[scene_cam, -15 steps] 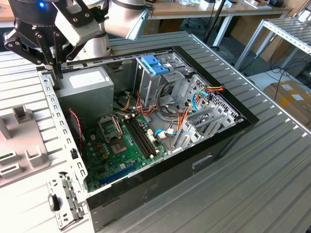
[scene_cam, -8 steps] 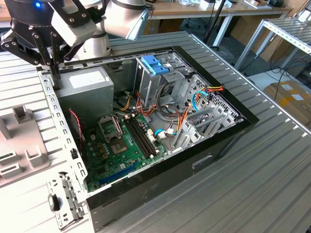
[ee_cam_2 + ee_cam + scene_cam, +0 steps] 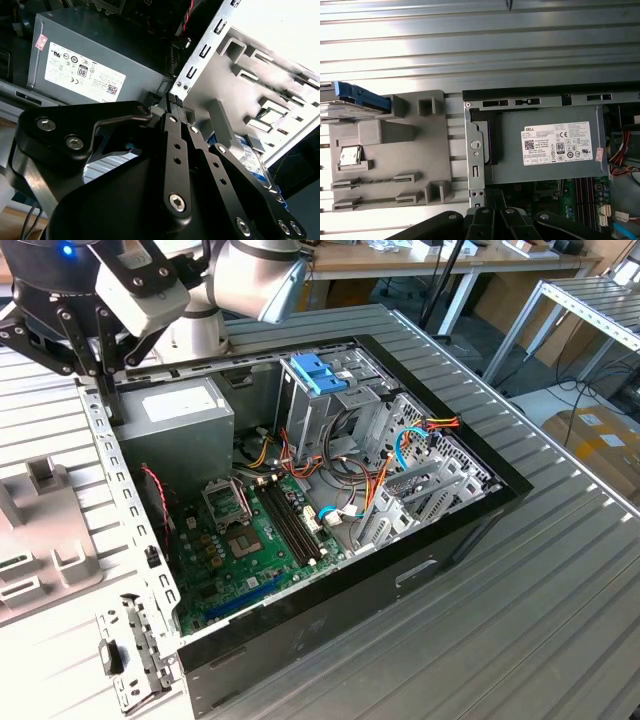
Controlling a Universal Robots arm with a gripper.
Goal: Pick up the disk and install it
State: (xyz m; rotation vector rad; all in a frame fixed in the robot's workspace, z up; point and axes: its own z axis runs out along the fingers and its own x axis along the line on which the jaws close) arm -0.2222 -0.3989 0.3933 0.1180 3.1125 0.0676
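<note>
Item, hand: I read its fingers as closed together on nothing. It hangs above the seam between the open computer case and the grey fixture tray. Taking the exterior view as a dial centred on the case, it sits at about 10 o'clock. Item, disk: parked upright at the end of the tray farthest from the case. The edge of its blue carrier is raised and free, presumably so the frame can be gripped; not yet touched. Item, tray: on the ribbed bench at 9 o'clock of the case, just beside the rear panel, which I judge keeps the carry short. Item, case: laid on its side with the lid off, so the bays open upward. Item, power-supply box: in the case's 10 o'clock corner, the part nearest the hand. Item, light-blue latch block: at 12 o'clock, on the drive cage. Item, motherboard: at 7 o'clock, on the case floor.
</note>
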